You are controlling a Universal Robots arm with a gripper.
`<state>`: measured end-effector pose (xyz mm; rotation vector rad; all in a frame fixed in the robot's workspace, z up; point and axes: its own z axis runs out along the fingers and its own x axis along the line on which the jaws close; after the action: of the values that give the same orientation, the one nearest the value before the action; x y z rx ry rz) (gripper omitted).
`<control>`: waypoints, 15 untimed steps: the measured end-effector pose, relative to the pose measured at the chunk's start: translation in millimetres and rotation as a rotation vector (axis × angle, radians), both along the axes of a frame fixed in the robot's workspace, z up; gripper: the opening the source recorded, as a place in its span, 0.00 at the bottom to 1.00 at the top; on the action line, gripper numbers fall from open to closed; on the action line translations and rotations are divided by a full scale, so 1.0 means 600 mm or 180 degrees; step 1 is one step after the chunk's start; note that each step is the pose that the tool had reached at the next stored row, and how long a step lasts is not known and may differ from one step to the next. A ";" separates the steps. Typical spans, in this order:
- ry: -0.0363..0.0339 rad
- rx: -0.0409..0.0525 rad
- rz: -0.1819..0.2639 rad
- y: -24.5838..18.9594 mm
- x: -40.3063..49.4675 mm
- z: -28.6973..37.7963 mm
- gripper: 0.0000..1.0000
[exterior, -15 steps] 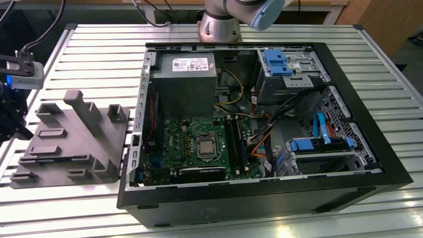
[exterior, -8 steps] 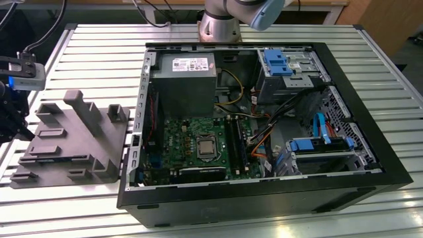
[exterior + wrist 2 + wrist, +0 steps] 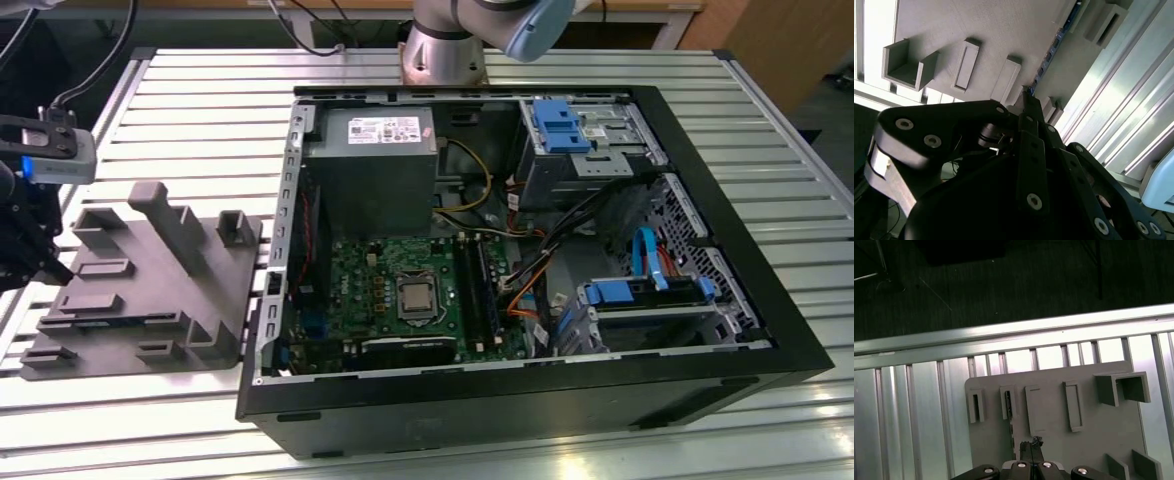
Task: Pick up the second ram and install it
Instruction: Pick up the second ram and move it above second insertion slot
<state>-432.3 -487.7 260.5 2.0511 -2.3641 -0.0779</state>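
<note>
Beside the open computer case (image 3: 534, 405), the grey holder (image 3: 147, 290) carries the second ram (image 3: 1054, 46), on edge in a slot: neither lifted nor installed. The gripper (image 3: 1031, 444) hovers just beside it, fingertips (image 3: 1027, 446) together, holding nothing

Overall light: bright and even, falling from above; no hard beam from one side
Exterior view: the ribbed metal table (image 3: 174, 110) reads pale and shiny, with light streaks along its ridges; the inside of the open computer case (image 3: 534, 405) is dimmer, its walls nearly black
Shadows: soft and short beside the raised blocks of the grey fixture (image 3: 147, 290); deeper in its recesses
Glare: in the second wrist view the table's ribs burn out to plain white
Dark areas: the floor (image 3: 1004, 280) past the table's edge is almost black; the gripper (image 3: 1028, 97) is a dark mass with faint sheen on its links
</note>
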 end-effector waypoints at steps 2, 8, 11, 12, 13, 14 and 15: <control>0.0000 0.0000 0.0002 0.0000 0.001 -0.001 0.11; 0.0001 0.0000 0.0011 0.0000 0.003 -0.004 0.11; 0.0000 0.0000 0.0014 0.0000 0.004 -0.006 0.11; 0.0000 0.0000 0.0015 0.0000 0.004 -0.006 0.11; 0.0000 0.0000 0.0016 0.0000 0.004 -0.007 0.11; 0.0000 0.0000 0.0016 0.0000 0.005 -0.007 0.11; 0.0000 0.0000 0.0017 0.0000 0.005 -0.008 0.11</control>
<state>-429.3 -487.7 255.8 2.0571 -2.3585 -0.0778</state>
